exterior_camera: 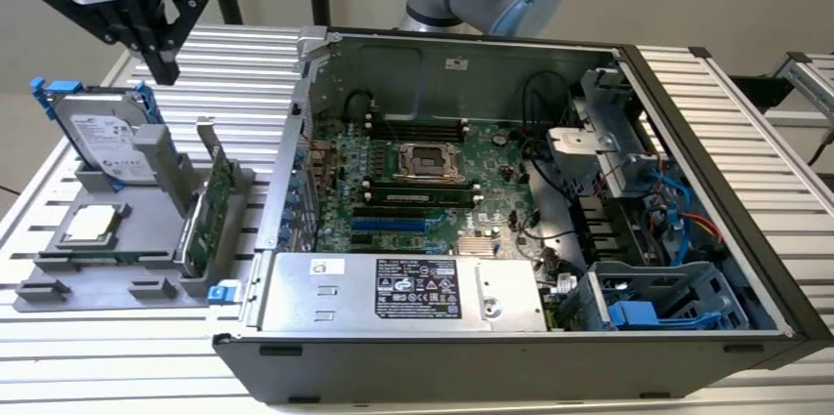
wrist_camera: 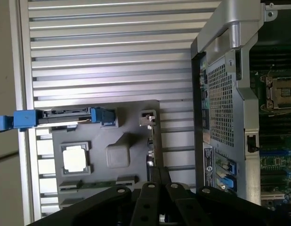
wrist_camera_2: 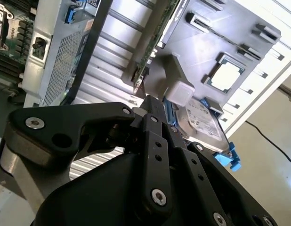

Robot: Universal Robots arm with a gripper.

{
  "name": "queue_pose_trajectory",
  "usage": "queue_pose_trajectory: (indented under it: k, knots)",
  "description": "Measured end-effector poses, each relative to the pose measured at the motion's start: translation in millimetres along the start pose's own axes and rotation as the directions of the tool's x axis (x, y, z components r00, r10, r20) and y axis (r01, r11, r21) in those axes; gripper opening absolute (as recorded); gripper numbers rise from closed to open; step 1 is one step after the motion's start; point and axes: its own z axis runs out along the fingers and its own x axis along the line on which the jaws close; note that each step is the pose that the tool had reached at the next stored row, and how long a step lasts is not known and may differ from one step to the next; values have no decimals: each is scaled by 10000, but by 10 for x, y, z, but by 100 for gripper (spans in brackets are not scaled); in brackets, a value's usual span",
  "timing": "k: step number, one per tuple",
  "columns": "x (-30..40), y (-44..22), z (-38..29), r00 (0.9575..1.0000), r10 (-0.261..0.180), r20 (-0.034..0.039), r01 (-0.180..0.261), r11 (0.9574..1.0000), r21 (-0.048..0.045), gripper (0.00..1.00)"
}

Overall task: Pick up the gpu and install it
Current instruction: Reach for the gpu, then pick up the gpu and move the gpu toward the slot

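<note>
— Up at the upper left of the exterior view, is that you?
— Yes. My gripper hangs there with its fingers together, holding nothing. The hard drive stands close beneath me, and I think a careless descent could clip it.
— And the card?
— The gpu stands on edge in the grey holder, left of centre and just beside the case. If I came down with my fingers together, I'd likely hit its top edge or tip it against the case wall.
</note>
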Motion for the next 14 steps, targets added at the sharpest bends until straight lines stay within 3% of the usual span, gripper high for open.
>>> queue_pose_trajectory:
  k: [14]
  knots:
    - [-7, -103, -4, 10000, 0, 0, 0, 10000, 1, 0]
